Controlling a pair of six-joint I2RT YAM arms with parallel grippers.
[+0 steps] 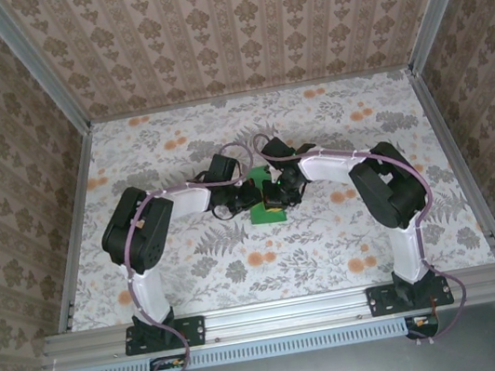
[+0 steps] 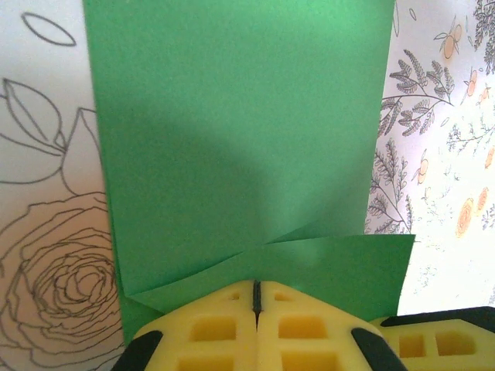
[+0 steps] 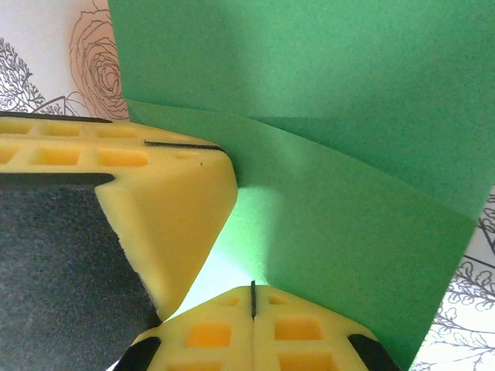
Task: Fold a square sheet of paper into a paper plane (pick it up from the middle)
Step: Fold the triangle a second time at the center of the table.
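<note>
Left end effector (image 2: pixel 255 294) seemingly touching paper (image 2: pixel 232 139).

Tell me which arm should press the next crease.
Left, probably: the left claw, shut, sits centred where the folded edges of the paper meet; the right claw, also shut, sits right beside it.

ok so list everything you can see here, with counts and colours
square sheet of paper: one, bright green, with folded layers, middle of the table at the grippers
table: one, white floral cover with orange blooms, inside the enclosure
walls: three, beige patterned wallpaper, left, back and right
frame rail: one, silver, near edge
left arm: one, black and white, reaching to the middle
right arm: one, black and white, reaching to the middle
left gripper: one, yellow fingers, shut, at the paper
right gripper: one, yellow fingers, shut, beside the left gripper
</note>
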